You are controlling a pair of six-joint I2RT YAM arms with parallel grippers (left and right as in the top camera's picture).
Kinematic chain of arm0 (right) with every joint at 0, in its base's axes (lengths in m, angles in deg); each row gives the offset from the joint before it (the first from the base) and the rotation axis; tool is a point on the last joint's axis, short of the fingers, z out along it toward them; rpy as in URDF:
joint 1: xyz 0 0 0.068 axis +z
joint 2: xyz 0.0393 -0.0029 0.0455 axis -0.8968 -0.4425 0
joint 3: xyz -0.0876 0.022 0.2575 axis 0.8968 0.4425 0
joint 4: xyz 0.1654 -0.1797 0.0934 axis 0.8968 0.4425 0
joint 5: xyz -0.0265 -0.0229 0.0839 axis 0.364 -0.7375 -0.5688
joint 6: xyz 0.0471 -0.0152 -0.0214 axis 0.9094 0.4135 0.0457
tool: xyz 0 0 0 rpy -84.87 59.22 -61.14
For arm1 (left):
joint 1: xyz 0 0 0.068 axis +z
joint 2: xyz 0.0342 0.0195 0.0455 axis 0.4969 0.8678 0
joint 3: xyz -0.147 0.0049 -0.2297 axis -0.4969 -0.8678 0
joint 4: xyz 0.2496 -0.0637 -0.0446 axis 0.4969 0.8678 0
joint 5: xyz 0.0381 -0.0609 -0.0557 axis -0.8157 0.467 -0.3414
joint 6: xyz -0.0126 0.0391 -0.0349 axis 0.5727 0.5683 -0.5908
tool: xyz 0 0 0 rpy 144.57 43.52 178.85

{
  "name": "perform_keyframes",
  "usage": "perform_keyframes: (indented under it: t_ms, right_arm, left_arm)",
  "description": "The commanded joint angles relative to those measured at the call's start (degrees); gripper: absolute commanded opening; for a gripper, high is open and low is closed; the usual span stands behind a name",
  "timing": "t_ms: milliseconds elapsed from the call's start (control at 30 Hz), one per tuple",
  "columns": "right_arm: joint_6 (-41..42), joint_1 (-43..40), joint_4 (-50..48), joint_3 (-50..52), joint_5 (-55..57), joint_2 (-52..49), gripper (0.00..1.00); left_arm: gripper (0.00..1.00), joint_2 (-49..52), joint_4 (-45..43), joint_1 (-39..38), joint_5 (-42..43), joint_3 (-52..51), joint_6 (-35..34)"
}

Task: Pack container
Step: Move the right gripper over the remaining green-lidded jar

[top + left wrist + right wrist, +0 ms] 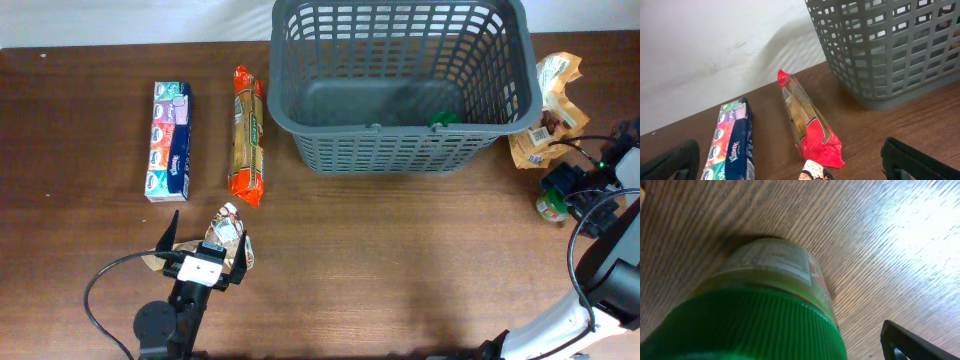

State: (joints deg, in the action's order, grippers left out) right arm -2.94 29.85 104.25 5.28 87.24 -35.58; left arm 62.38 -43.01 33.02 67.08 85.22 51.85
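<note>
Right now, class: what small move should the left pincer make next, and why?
Probably keep the left pincer still. It is wide open and hovers with the small pouch lying on the table far below its fingers, well short of the basket. The right pincer is the one at work now, on the jar.

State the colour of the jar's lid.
Green; the lid shows best in the right wrist view.

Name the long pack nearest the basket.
The red-and-orange plastic packet, just left of the dark grey plastic basket; the blue tissue box lies farther left.
</note>
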Motion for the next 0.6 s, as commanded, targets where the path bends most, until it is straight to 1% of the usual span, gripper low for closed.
perform_keyframes:
  t_ms: [0, 567]
  right_arm:
    - [-0.92, -0.2, -0.39, 0.37, 2.21, -0.98, 0.99]
    - [-1.97, -0.2, -0.96, 0.39, 3.28, -1.84, 0.99]
  left_arm:
    - [0.99, 0.15, 0.24, -0.24, 0.2, -0.26, 0.68]
    - [0.99, 0.15, 0.24, -0.24, 0.22, -0.26, 0.68]
